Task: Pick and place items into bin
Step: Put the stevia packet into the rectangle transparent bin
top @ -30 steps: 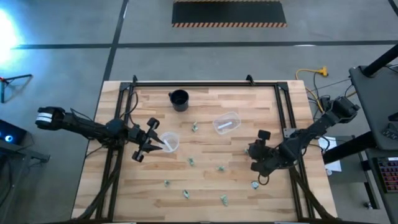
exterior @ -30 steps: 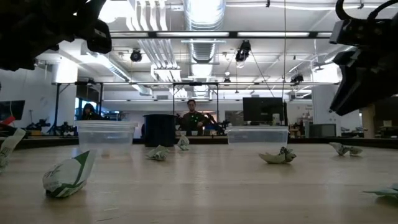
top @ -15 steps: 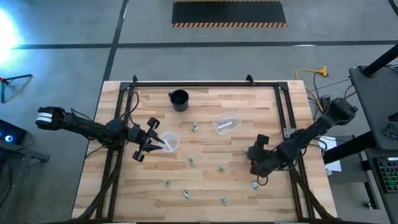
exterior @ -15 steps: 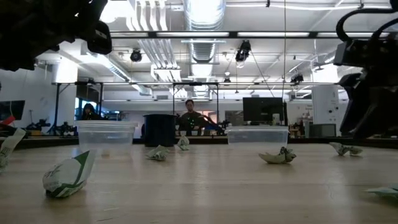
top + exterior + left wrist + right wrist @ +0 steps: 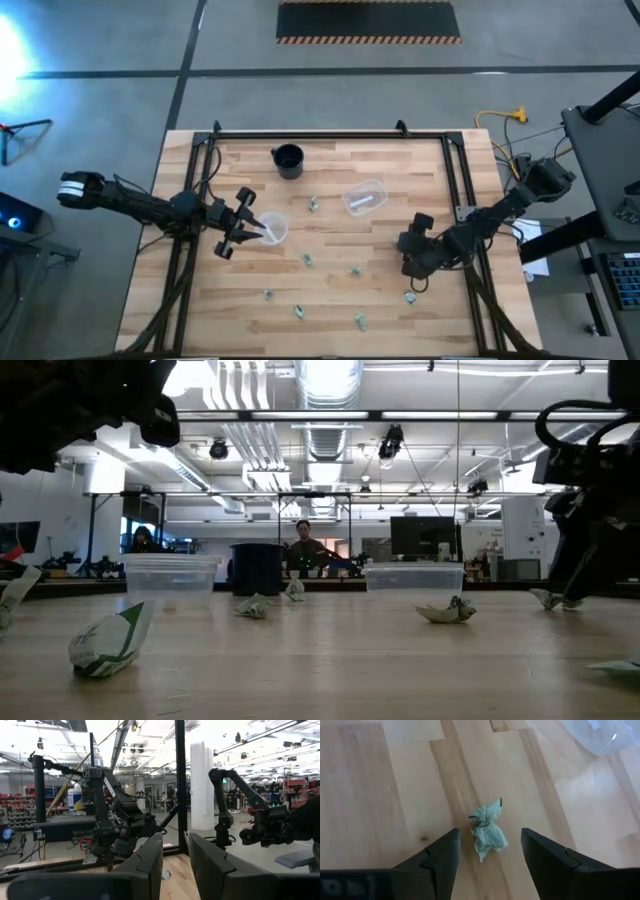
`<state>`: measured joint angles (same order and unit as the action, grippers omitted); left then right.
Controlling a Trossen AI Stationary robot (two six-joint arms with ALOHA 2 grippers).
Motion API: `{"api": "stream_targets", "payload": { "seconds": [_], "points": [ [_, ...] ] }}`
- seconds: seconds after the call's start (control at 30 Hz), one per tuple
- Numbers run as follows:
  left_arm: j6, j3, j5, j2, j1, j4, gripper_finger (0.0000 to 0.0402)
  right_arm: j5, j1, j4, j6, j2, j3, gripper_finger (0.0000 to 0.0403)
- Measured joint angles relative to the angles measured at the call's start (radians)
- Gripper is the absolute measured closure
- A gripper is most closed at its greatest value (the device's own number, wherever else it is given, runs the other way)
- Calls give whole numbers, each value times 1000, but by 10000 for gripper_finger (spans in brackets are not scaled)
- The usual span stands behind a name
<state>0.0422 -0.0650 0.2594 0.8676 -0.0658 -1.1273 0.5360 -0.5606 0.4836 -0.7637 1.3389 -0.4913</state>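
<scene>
Several tiny crumpled green-and-silvery pieces lie scattered on the wooden table (image 5: 330, 150). One piece (image 5: 487, 832) (image 5: 410, 297) (image 5: 555, 600) lies flat on the boards, right under my right gripper (image 5: 490, 842) (image 5: 411, 272). That gripper is open and points down, with a finger on either side of the piece and apart from it. My left gripper (image 5: 176, 851) (image 5: 245, 226) is open and hovers at the table's left beside a clear cup (image 5: 273, 228) (image 5: 170, 575). It does not touch the cup's rim.
A clear shallow tub (image 5: 365, 196) (image 5: 415, 576) and a black cup (image 5: 288, 160) (image 5: 257, 568) stand on the far half of the table. Other pieces lie at mid-table (image 5: 354, 270) (image 5: 308, 259) and near the front edge (image 5: 299, 311). A dark frame rims the table. People show in the room behind.
My right gripper has come down toward the table, staying open, and now stands low over the piece near the table's right side. The left arm and the pieces have kept still.
</scene>
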Motion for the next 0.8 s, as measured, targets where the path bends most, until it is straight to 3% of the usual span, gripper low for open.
{"api": "stream_targets", "payload": {
  "seconds": [0.8],
  "points": [
    [1,0,-6,2,0,-1,324,-123,83,-76,67,4,22,286]
  ]
}}
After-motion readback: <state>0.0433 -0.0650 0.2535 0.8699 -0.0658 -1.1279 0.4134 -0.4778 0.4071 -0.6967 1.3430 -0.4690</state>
